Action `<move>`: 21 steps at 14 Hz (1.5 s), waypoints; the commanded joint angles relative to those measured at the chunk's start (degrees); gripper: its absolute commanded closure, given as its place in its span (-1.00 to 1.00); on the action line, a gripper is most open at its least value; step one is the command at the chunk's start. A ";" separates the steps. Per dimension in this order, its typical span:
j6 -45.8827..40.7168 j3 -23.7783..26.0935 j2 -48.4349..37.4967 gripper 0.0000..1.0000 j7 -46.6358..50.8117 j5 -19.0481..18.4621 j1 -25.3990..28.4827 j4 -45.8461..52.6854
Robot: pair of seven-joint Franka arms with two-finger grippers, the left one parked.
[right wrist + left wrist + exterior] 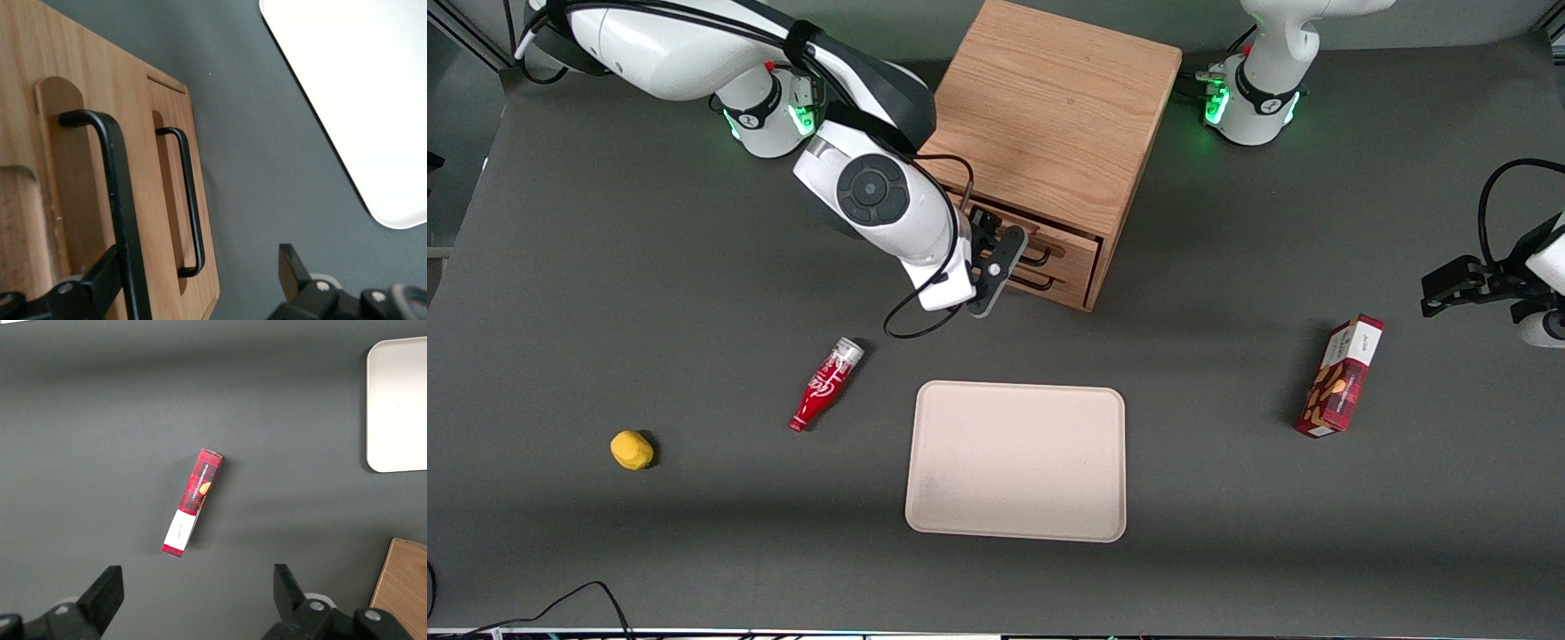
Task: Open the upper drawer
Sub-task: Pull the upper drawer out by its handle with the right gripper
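Observation:
The oak cabinet point(1049, 116) stands at the back of the table with two light-wood drawers facing the front camera. The upper drawer point(1069, 238) carries a black wire handle point(115, 193) and looks shut. The lower drawer point(200, 220) with its own handle point(190, 193) sits beneath it. My right gripper point(996, 265) is right in front of the drawers and open. In the right wrist view the gripper point(199, 257) has the upper handle just inside one finger point(100, 277), and the other finger point(290, 263) is over the table.
A beige tray point(1016, 460) lies nearer the front camera than the cabinet. A red bottle point(825, 384) and a yellow lump point(631, 449) lie toward the working arm's end. A red snack box point(1341, 375) stands toward the parked arm's end.

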 commanded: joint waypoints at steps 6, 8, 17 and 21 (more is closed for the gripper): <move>0.59 -3.96 0.65 -1.00 -5.34 -2.73 0.26 3.94; 1.98 -5.89 0.56 -1.00 -5.79 -2.64 0.35 4.91; 13.59 -14.95 0.56 -1.00 -11.24 -2.73 2.55 5.09; 14.56 -16.09 0.73 -1.00 -11.06 -2.55 2.46 6.05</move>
